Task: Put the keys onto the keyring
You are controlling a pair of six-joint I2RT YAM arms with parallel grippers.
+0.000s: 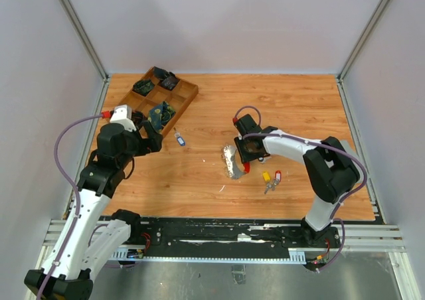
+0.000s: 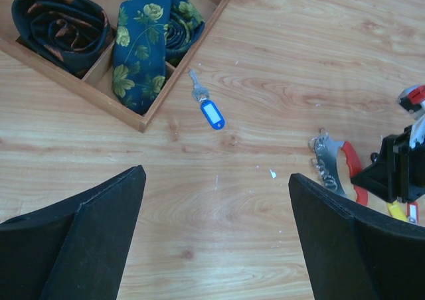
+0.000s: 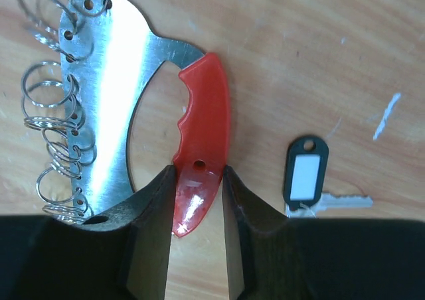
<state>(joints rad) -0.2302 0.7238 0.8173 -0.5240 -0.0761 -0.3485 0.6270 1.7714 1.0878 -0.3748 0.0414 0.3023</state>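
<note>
Right gripper (image 3: 198,200): bottom centre of the right wrist view, nearest the lens; both fingers clamp the lower tip of the keyring's red plastic handle.
Keyring (image 3: 109,94): flat on the table, upper left of the same view; polished plate with small split rings along its left edge. In the top view it sits at centre, just left of the right gripper.
Yellow key (image 1: 266,176), red key (image 1: 277,175): side by side to the lower right of the keyring, near it but apart; neither is on a ring.
Blue-tagged key (image 2: 212,114): upper centre of the left wrist view, loose, just beside the tray corner.
Dark-tagged key (image 3: 305,174): loose on the wood, right of the red handle.
Left gripper (image 2: 216,233): fingers spread wide, holding nothing, over bare wood below the blue-tagged key.
Wooden tray (image 2: 66,79): upper left; holds rolled patterned fabric (image 2: 143,54).
Step in hand: securing the keyring, by my reading; no key is threaded, so the task is at an early stage.
Next move: likely a fine pinch on one small tag by the free arm, then careful aim at a split ring.
Edges and room: broad bare wood between tray and keyring; the tray wall crowds the blue-tagged key on one side; the yellow key and red key lie close under the right arm.
</note>
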